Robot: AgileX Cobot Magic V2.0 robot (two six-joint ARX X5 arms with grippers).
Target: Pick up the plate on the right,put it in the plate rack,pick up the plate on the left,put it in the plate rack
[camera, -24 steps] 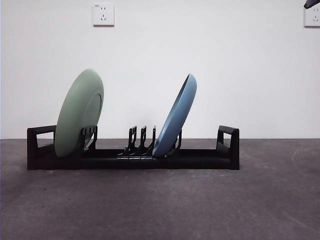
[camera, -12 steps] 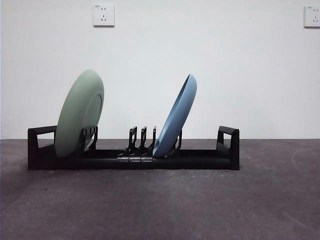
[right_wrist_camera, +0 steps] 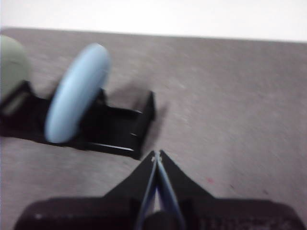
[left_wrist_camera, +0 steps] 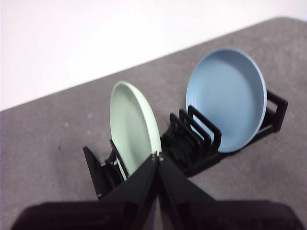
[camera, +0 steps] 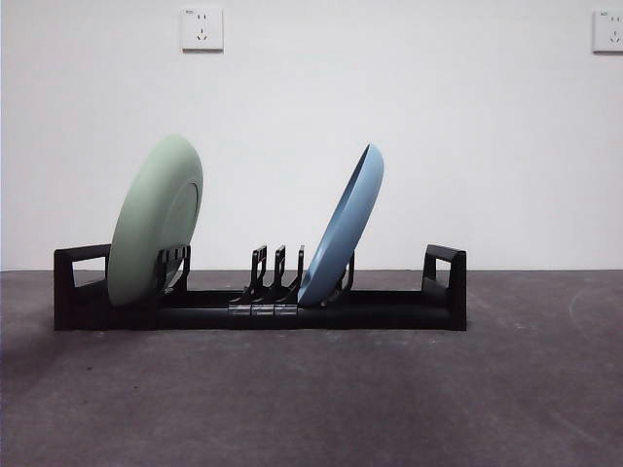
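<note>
The long black plate rack (camera: 389,309) lies across the table. A pale green plate (camera: 154,224) stands tilted in its left slots, and a blue plate (camera: 343,226) leans in slots right of the middle. In the left wrist view my left gripper (left_wrist_camera: 156,155) is shut and empty, raised well short of the green plate (left_wrist_camera: 132,127), with the blue plate (left_wrist_camera: 225,98) and rack (left_wrist_camera: 192,139) beyond. My right gripper (right_wrist_camera: 156,154) is shut and empty too, hovering off the rack's end (right_wrist_camera: 144,120), away from the blue plate (right_wrist_camera: 76,93). Neither gripper shows in the front view.
Two wall sockets (camera: 201,27) (camera: 607,31) sit on the white wall behind. Grey tabletop (camera: 321,399) spreads in front of the rack and to its right (right_wrist_camera: 230,110).
A black arm tip at the top right corner of the front view one second ago has gone out of view. The plates and rack have not moved.
</note>
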